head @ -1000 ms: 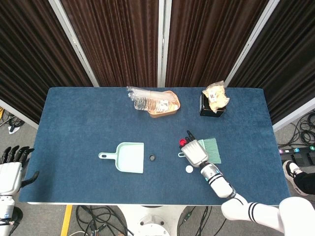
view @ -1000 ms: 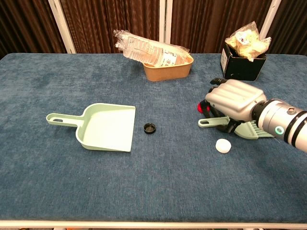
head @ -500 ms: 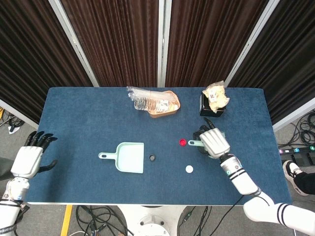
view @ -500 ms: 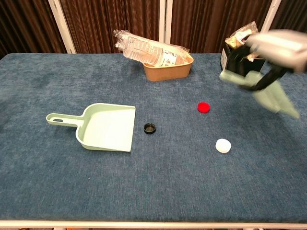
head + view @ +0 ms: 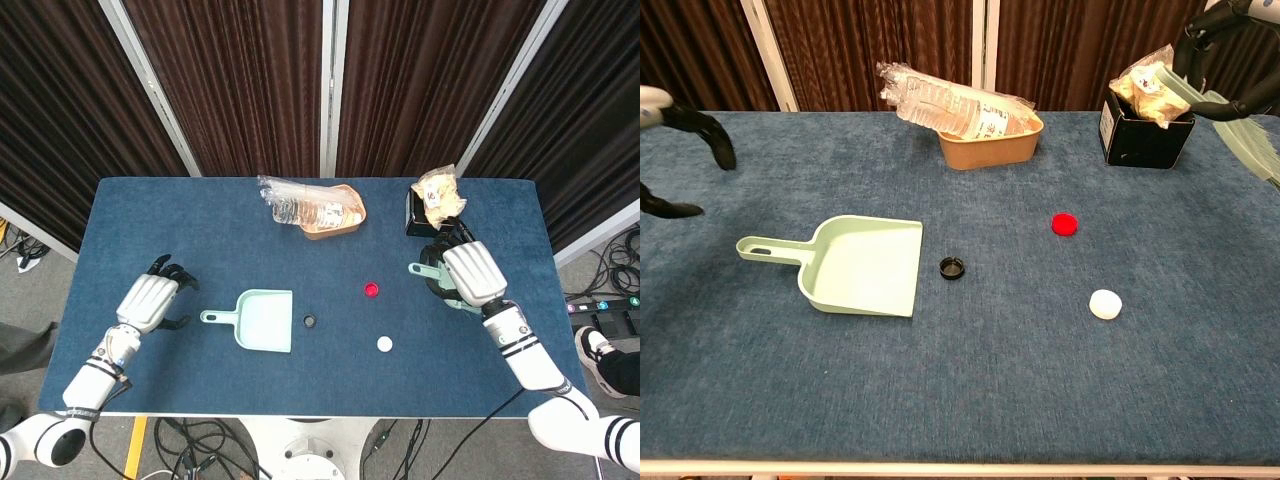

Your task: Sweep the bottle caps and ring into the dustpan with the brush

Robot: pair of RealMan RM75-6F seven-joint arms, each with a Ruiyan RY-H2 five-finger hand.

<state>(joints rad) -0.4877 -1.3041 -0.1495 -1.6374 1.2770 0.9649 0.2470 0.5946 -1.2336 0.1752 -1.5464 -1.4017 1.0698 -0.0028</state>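
A pale green dustpan [image 5: 266,320] [image 5: 866,266] lies left of centre, its handle pointing left. Just off its open edge sits the black ring [image 5: 310,321] [image 5: 953,267]. Further right are a red cap [image 5: 372,289] [image 5: 1065,223] and a white cap [image 5: 385,344] [image 5: 1105,304]. My right hand [image 5: 468,275] holds the green brush [image 5: 417,268] [image 5: 1232,108] raised above the table's right side, near the black box. Most of the brush is hidden under the hand in the head view. My left hand [image 5: 148,300] [image 5: 678,118] hovers with fingers apart, just left of the dustpan handle, holding nothing.
A brown paper bowl [image 5: 333,222] [image 5: 990,145] with a crushed plastic bottle [image 5: 940,100] across it stands at the back centre. A black box [image 5: 428,218] [image 5: 1143,143] stuffed with a snack bag stands at the back right. The blue table [image 5: 200,220] ends close in front.
My right hand has lifted the brush off the table beside the red cap and carried it back and to the right. My left hand has come in from the left edge toward the dustpan handle.
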